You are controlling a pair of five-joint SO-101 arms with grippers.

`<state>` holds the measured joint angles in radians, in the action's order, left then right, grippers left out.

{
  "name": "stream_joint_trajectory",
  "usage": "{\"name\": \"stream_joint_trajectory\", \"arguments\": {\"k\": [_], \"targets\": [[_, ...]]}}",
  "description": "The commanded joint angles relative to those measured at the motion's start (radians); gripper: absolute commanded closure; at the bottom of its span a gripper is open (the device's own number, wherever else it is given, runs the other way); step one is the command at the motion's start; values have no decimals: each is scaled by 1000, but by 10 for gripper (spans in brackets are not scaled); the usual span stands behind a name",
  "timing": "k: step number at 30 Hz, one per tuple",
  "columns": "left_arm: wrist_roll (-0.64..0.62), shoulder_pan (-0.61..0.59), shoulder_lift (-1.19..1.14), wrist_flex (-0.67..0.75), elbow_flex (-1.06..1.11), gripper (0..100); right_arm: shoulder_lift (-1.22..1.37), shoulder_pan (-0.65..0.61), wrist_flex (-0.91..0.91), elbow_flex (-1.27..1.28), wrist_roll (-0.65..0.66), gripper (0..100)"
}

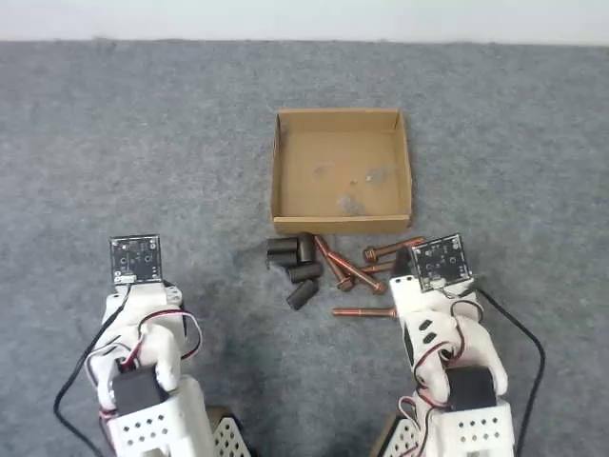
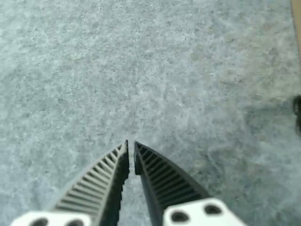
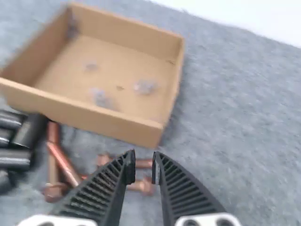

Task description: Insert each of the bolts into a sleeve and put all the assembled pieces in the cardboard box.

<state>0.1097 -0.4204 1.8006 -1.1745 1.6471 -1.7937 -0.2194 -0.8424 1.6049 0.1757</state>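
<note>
Bolts [image 1: 354, 270] are lying loose on the worktop [image 1: 143, 143] just in front of the cardboard box [image 1: 340, 225], beside the sleeves [image 1: 304, 271]. None are joined yet, so the box is holding no pieces. The right tool [image 3: 143, 162] is hanging over the bolts, narrowly parted and empty, likely lining up a pick. The left tool [image 2: 130, 146] is sitting almost closed and empty, apart from the parts.

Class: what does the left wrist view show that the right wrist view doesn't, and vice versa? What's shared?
Left, not right: the left gripper, closed. Right, not left: the right gripper, narrowly parted near copper bolts, and the inside of the cardboard box. Shared: grey carpet; perhaps sleeves, clear in the right, a dark edge blur in the left.
</note>
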Motion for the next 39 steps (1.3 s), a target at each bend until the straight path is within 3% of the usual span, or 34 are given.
{"name": "stream_joint_trajectory", "arguments": {"k": [1, 11, 17, 22, 26, 29, 33, 39], "targets": [[6, -6, 20, 26, -4, 983, 2, -96, -33, -107, -40, 943], [6, -6, 20, 31, -4, 983, 510, -297, -39, -373, -80, 943], [6, -2, 20, 32, -4, 983, 796, -360, 64, -471, -241, 938], [6, -2, 20, 32, -4, 983, 1032, -392, 156, -522, -400, 844], [6, 0, 20, 32, -4, 983, 1208, -461, 202, -572, -466, 840], [6, 0, 20, 34, -4, 983, 1311, -467, 202, -635, -489, 840], [5, 0, 20, 52, -4, 983, 1435, -469, 194, -717, -615, 840], [5, 0, 20, 52, -4, 983, 1484, -536, 101, -772, -624, 840]]}}
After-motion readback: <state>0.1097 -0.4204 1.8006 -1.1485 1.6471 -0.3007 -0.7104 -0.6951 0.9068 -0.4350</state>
